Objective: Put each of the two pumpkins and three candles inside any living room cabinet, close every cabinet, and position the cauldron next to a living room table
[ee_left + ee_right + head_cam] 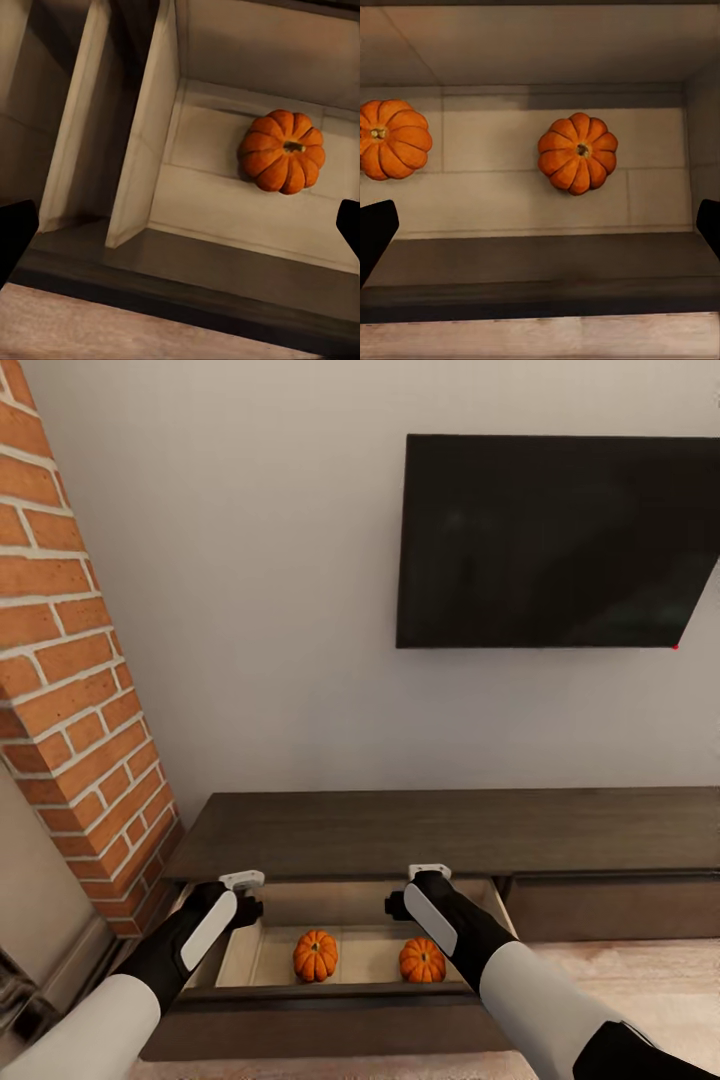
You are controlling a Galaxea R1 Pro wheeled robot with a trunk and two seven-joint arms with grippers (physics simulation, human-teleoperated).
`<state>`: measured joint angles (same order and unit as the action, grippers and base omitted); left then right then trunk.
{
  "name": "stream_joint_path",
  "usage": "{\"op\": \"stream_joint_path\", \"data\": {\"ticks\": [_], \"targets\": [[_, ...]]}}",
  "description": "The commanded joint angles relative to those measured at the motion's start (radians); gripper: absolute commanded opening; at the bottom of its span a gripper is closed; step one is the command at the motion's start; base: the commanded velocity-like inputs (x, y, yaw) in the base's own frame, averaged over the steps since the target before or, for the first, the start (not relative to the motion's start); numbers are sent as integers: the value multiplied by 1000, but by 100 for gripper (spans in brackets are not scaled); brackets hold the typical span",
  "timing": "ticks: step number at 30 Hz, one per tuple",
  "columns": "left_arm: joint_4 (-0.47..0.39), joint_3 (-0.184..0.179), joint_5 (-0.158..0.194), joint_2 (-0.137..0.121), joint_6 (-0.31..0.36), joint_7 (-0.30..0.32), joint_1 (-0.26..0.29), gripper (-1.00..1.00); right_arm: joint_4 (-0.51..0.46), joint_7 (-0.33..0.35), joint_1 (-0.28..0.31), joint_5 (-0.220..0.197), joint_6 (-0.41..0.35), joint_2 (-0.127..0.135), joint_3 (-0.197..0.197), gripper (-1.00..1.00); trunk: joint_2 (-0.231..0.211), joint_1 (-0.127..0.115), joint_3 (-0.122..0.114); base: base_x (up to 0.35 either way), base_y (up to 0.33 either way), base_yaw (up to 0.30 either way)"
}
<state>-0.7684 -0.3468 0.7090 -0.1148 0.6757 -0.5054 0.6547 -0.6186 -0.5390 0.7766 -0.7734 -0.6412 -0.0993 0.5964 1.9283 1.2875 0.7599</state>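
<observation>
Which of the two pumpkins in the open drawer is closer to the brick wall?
The left pumpkin; the other pumpkin sits toward the drawer's right end, under the right gripper.

Low in the frame, the dark-brown cabinet point(400, 830) runs along the wall, flat top bare. Its left drawer point(330, 1000) is pulled out at bottom centre, and on the pale beige floor sit two pumpkins, one point(315, 955) left, the other point(422, 960) right, apart, stems up.

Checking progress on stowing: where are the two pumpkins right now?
In the head view, both pumpkins sit apart on the pale floor of the cabinet's open drawer: one nearer the left gripper, the other below the right gripper.
</observation>
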Motion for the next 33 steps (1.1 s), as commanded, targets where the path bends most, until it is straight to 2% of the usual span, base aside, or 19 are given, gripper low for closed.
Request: {"op": "stream_joint_path", "data": {"ticks": [1, 9, 33], "targets": [[-2, -6, 10, 0, 1, -10, 1, 100, -1, -10, 1, -10, -1, 0, 5, 100, 1, 0, 1, -51, 0, 0], [-8, -6, 10, 1, 2, -10, 1, 100, -1, -10, 1, -10, 3, 0, 3, 100, 1, 0, 1, -65, 0, 0], [-14, -5, 10, 1, 4, -10, 0, 100, 0, -12, 1, -10, 5, 0, 8, 100, 1, 0, 1, -298, 0, 0]]}}
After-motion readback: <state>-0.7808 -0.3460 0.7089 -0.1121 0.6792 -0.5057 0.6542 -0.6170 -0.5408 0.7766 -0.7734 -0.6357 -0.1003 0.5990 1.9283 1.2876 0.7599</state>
